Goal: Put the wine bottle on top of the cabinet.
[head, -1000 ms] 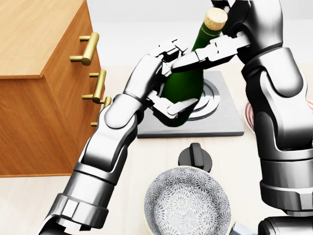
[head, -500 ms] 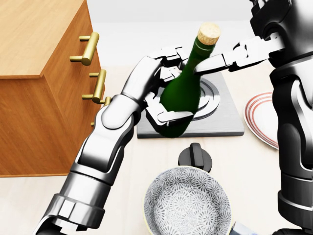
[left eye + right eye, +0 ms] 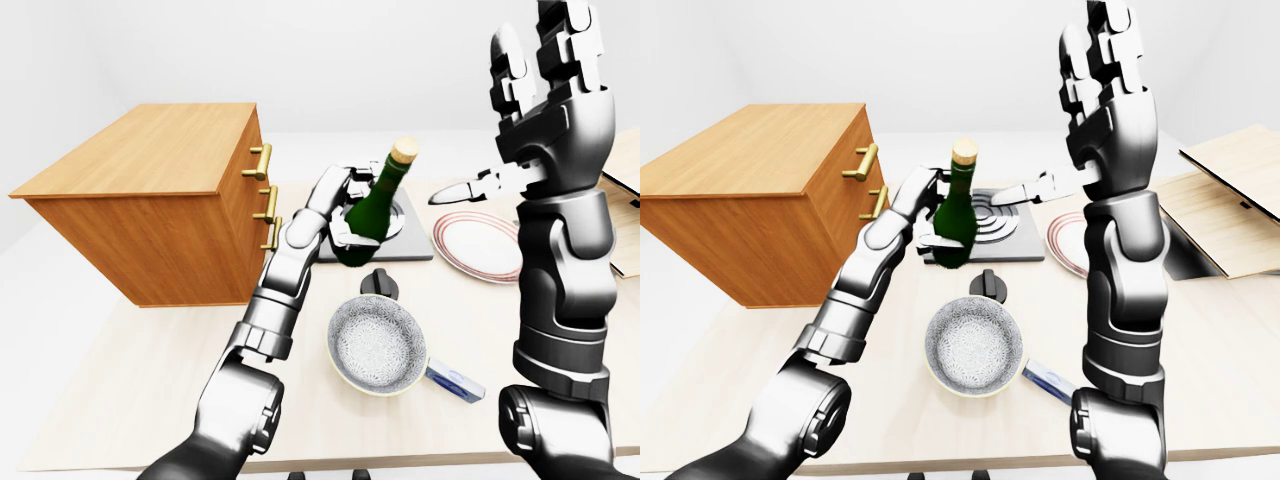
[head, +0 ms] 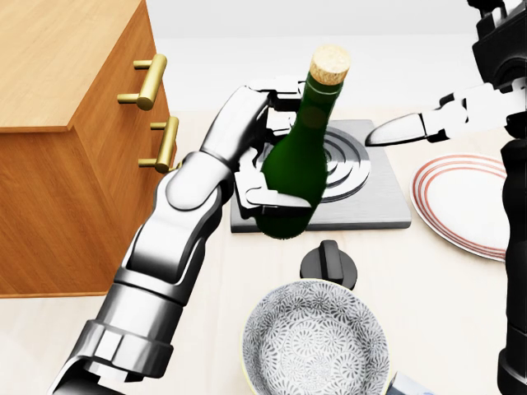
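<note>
Left hand [image 4: 262, 156] has its fingers wrapped around the body of the wine bottle [image 4: 298, 156], holding it upright with the cork on top, over the near-left corner of the grey burner plate [image 4: 387, 210] on the table [image 3: 140, 400]. Right hand [image 3: 1102, 70] is raised high, fingers spread, gripping nothing, well clear of the bottle. The cabinet [image 3: 150, 200] sits at the table's left edge, just beside the left arm.

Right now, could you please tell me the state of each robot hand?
Left robot hand: closed around the wine bottle.
Right robot hand: open, raised, holding nothing.
</note>
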You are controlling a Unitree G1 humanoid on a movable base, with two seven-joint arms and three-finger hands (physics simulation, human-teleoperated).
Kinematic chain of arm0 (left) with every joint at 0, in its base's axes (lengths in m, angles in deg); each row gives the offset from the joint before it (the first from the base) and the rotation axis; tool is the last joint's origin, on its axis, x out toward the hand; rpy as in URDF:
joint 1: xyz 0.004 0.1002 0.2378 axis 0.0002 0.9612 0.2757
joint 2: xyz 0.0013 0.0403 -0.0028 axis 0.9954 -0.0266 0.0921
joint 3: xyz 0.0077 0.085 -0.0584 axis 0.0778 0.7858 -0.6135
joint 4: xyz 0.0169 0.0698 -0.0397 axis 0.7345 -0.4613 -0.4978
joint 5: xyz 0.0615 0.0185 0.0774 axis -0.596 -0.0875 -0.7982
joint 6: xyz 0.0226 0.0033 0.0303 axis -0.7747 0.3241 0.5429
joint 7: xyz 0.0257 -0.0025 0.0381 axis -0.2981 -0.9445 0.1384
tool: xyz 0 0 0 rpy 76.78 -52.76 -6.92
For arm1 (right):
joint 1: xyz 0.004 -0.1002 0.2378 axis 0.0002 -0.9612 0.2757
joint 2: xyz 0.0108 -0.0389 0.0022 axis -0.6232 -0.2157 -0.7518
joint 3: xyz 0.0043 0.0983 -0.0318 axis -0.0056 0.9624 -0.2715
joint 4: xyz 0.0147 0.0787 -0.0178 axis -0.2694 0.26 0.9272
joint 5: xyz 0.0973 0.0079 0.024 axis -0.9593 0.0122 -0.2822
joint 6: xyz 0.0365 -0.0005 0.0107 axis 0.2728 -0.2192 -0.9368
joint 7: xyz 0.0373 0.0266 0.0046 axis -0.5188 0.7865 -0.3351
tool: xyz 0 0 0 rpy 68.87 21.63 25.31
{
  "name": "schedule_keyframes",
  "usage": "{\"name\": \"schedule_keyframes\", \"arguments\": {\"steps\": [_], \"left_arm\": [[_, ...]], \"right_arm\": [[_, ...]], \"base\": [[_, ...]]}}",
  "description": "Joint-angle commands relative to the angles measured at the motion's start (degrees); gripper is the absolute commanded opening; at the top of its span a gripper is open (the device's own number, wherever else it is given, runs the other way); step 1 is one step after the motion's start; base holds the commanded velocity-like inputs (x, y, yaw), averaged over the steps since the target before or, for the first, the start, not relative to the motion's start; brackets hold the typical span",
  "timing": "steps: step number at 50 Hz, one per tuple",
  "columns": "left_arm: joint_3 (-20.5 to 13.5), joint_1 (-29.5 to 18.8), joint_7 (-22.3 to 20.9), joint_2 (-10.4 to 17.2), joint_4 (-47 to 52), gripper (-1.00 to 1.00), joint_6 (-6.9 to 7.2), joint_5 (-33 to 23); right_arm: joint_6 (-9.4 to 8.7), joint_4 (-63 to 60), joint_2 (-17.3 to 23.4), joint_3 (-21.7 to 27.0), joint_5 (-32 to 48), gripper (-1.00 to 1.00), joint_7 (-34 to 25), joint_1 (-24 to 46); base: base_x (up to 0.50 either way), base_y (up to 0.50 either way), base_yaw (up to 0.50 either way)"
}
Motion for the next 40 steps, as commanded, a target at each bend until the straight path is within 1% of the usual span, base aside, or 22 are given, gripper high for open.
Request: {"name": "schedule_keyframes", "arguments": {"steps": [1, 6, 13, 17, 23, 30, 36, 40], "left_arm": [[-0.5, -0.9, 0.3, 0.4, 1.7, -1.0, 0.0, 0.3], [-1.0, -2.5, -0.1, 1.3, 3.0, -1.0, 0.0, 0.8], [-1.3, -4.2, -0.3, 1.6, 3.6, -1.0, 0.0, 1.7], [-1.7, -6.7, -0.6, 2.2, 3.3, -1.0, 0.0, 2.5], [-2.1, -10.2, -0.8, 3.0, 3.3, -1.0, 0.0, 3.3], [-2.2, -12.2, -0.8, 3.5, 3.9, -1.0, 0.0, 3.8], [-2.6, -15.0, -0.8, 4.4, 3.1, -1.0, 0.0, 4.3], [-3.2, -18.6, -1.4, 5.9, 2.5, -1.0, 0.0, 4.3]], "right_arm": [[0.0, -4.4, 0.8, 1.4, -0.9, 1.0, 0.4, -3.3], [0.0, -5.0, 0.1, 1.7, -0.9, 1.0, 0.3, -5.9], [0.0, -5.5, -1.2, 1.9, -0.8, 1.0, 0.2, -9.1], [0.0, -6.1, -1.5, 2.4, -1.1, 1.0, 0.1, -10.9], [0.0, -5.3, -2.2, 2.2, -1.1, 1.0, 0.0, -12.0], [0.0, -4.4, -2.7, 2.0, -1.0, 1.0, -0.2, -12.8], [0.0, -4.3, -2.8, 2.1, -1.2, 1.0, -0.1, -13.1], [0.0, -4.2, -2.7, 2.3, -1.3, 1.0, -0.2, -13.4]], "base": [[0.0, 0.0, 0.0], [0.0, 0.0, 0.0], [0.0, 0.0, 0.0], [0.0, 0.0, 0.0], [0.0, 0.0, 0.0], [0.0, 0.0, 0.0], [0.0, 0.0, 0.0], [0.0, 0.0, 0.0]]}}
